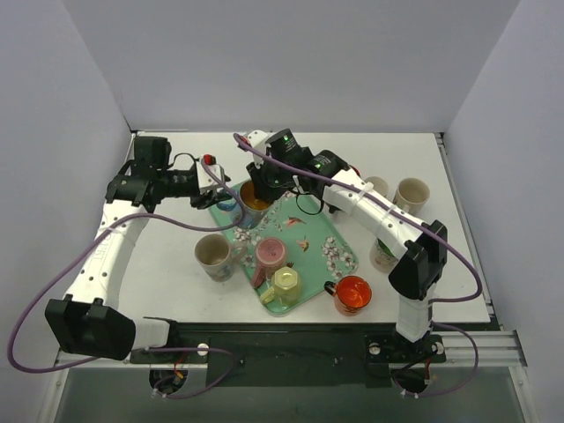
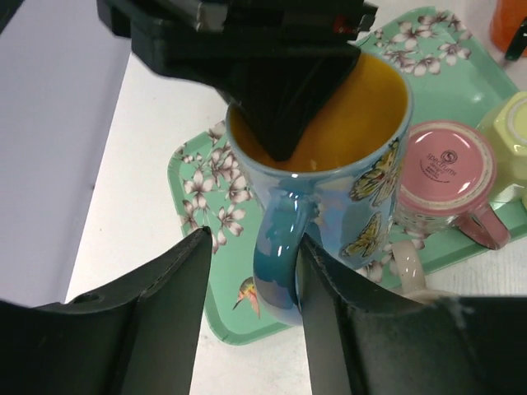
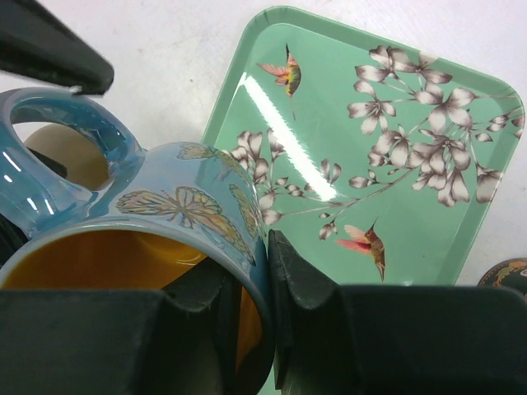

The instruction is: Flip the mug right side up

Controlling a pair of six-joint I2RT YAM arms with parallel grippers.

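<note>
- Now, the right gripper (image 3: 257,309) is clamped on the mug (image 3: 189,214) wall at the rim, one finger inside the orange bowl and one outside.
- The left gripper (image 2: 247,329) stands spread, with a finger on each side of the handle (image 2: 276,263), not squeezing it.
- The mug is mouth up over the far left corner of the tray (image 3: 395,82). I cannot tell whether its base rests there.
- It is glazed ceramic, so probably stiff, fairly heavy, slick, and liable to chip if dropped. A rim pinch may let it pivot, so the handle looks the surer hold.
- The table (image 2: 132,206) lies open past the tray edge on the left arm's side. The upside-down pink mug (image 2: 445,164) and the yellow mug (image 2: 515,132) crowd the other side.
</note>
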